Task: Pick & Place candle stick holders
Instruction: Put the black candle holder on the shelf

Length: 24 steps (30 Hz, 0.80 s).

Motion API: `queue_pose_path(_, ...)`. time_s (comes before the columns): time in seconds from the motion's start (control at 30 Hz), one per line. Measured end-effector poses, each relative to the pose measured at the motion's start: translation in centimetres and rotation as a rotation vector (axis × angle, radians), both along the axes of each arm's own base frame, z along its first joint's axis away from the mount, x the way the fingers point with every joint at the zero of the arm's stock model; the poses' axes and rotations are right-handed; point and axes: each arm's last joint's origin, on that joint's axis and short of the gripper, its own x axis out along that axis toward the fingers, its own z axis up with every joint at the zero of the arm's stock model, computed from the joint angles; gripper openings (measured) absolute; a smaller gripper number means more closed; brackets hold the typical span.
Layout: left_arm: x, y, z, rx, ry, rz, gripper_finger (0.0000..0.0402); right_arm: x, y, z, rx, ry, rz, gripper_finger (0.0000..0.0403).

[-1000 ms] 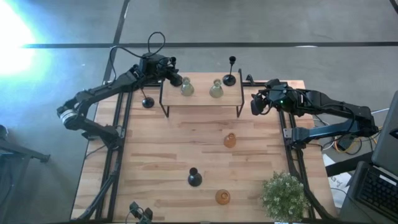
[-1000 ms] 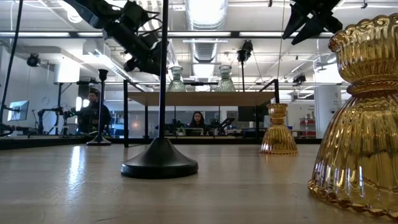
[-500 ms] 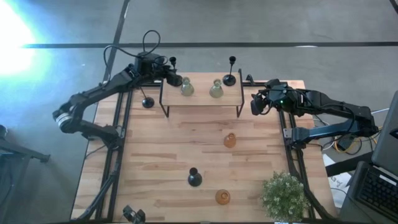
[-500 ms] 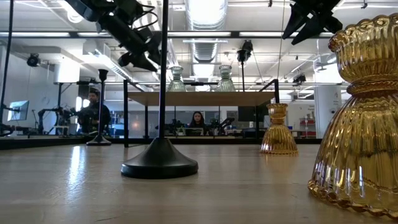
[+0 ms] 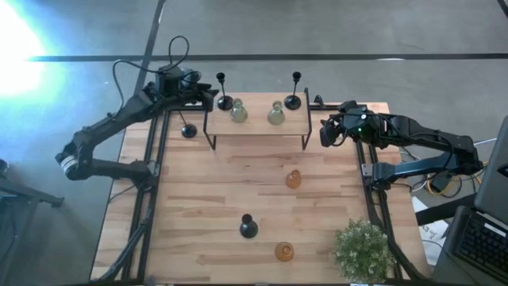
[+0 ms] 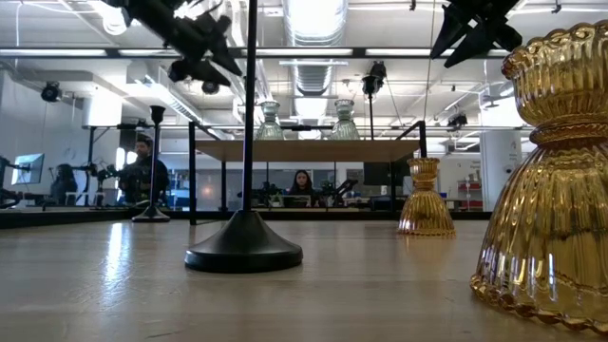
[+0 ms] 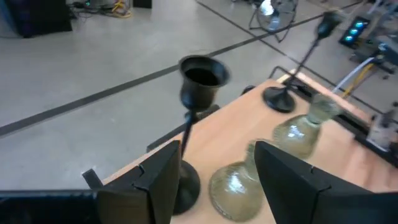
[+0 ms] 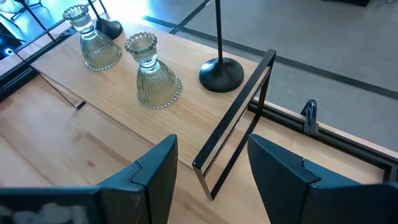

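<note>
A raised wooden shelf (image 5: 258, 123) stands at the table's far edge. On it rest, on their bases, two pale-green glass holders (image 5: 238, 112) (image 5: 275, 114) and two black stemmed holders (image 5: 225, 102) (image 5: 293, 101). Down on the table stand a black holder (image 5: 188, 131) left of the shelf, another black one (image 5: 248, 229) and two amber holders (image 5: 293, 179) (image 5: 284, 252). My left gripper (image 5: 205, 94) hangs open just left of the shelf's left black holder (image 7: 200, 74), clear of it. My right gripper (image 5: 325, 133) waits open beside the shelf's right end.
A green potted plant (image 5: 363, 248) sits at the near right corner. The shelf's black wire legs (image 8: 233, 134) stand between my right gripper and the shelf top. Bare wood lies in the table's middle and near left. People sit in the room beyond the far edge.
My left gripper has drawn back from the shelf toward the table's left edge and risen. The black holder it was over now stands by itself on the shelf's left end.
</note>
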Motion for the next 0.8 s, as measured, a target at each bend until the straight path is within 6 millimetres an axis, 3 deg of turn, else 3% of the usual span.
queue_pose_path(0.37,-4.9,-4.9,3.6,0.043,-0.021,-0.099,0.0206,0.0,0.0,0.0,-0.003,0.003,0.002,0.0189)
queue_pose_path(0.8,-9.6,-9.2,2.3,-0.180,0.070,-0.027,0.0206,0.0,0.0,0.0,-0.003,0.002,0.001,0.0189)
